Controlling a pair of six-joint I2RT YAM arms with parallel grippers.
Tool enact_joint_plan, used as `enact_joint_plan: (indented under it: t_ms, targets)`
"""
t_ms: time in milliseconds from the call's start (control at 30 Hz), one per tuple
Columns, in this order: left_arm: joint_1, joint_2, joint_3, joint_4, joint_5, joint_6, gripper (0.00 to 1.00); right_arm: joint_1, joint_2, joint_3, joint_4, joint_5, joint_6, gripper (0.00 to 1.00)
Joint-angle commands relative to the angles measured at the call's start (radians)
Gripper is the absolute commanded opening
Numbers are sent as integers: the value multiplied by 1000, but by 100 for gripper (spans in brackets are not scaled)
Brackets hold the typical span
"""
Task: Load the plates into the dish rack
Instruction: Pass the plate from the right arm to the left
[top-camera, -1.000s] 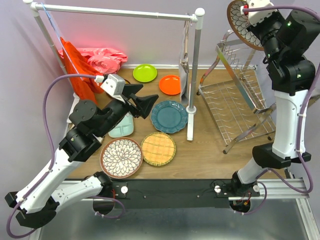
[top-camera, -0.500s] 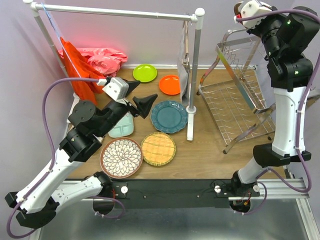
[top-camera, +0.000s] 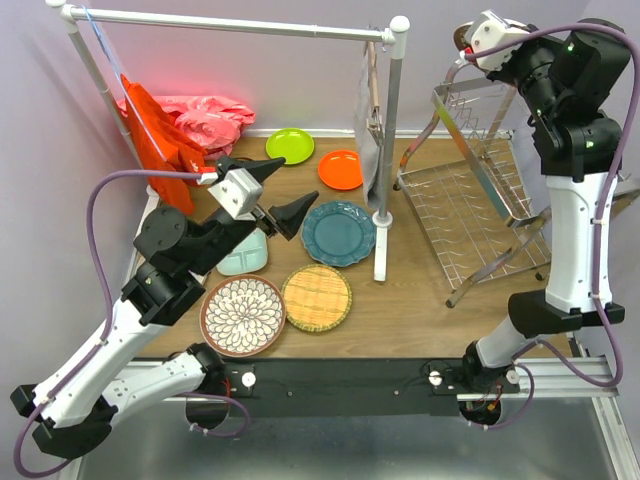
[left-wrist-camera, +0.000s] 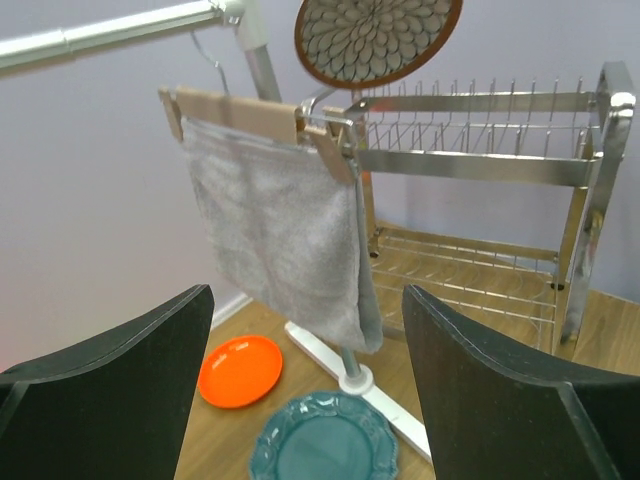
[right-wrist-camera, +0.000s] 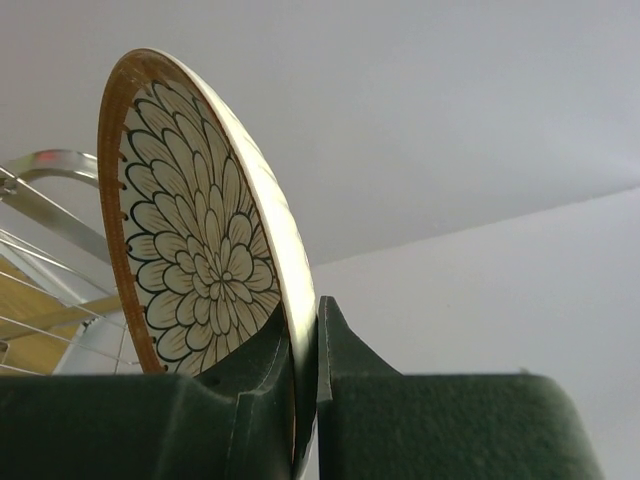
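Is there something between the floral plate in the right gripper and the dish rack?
Nothing visible does. The right gripper holds the floral plate in the air above the dish rack, over its upper tines, with open space between them. The gray towel hangs off to the side, clear of that path.

From above, the floral plate (top-camera: 461, 38) is just a brown sliver poking out behind the right arm (top-camera: 575, 130), right at the top edge. The mint tray (top-camera: 247, 262) is mostly buried under the left arm (top-camera: 190, 250). The left wrist view crops the teal plate (left-wrist-camera: 322, 450) at the bottom. The right wrist view only catches a corner of the dish rack (right-wrist-camera: 50, 160).
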Motion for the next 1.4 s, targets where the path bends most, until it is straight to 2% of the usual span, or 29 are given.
enact_joint_plan:
  t_ms: [0, 200, 367, 600, 733, 1133, 1367]
  targets:
    - [5, -1, 24, 100, 115, 108, 86, -2, -71, 13, 97, -87, -168, 1]
    - [3, 71, 106, 140, 195, 142, 86, -2, -91, 70, 97, -160, -67, 1]
    - [3, 137, 194, 187, 239, 204, 87, -2, -159, 23, 97, -237, 19, 1]
    - [5, 321, 385, 195, 330, 248, 92, -2, -210, -17, 92, -306, 139, 1]
    - [5, 404, 508, 198, 335, 264, 92, 0, -241, -48, 84, -347, 194, 1]
    - [-7, 591, 741, 140, 365, 314, 93, -2, -327, -77, 41, -491, 294, 1]
    - [-15, 628, 766, 99, 368, 307, 93, 0, -373, -74, 38, -562, 383, 1]
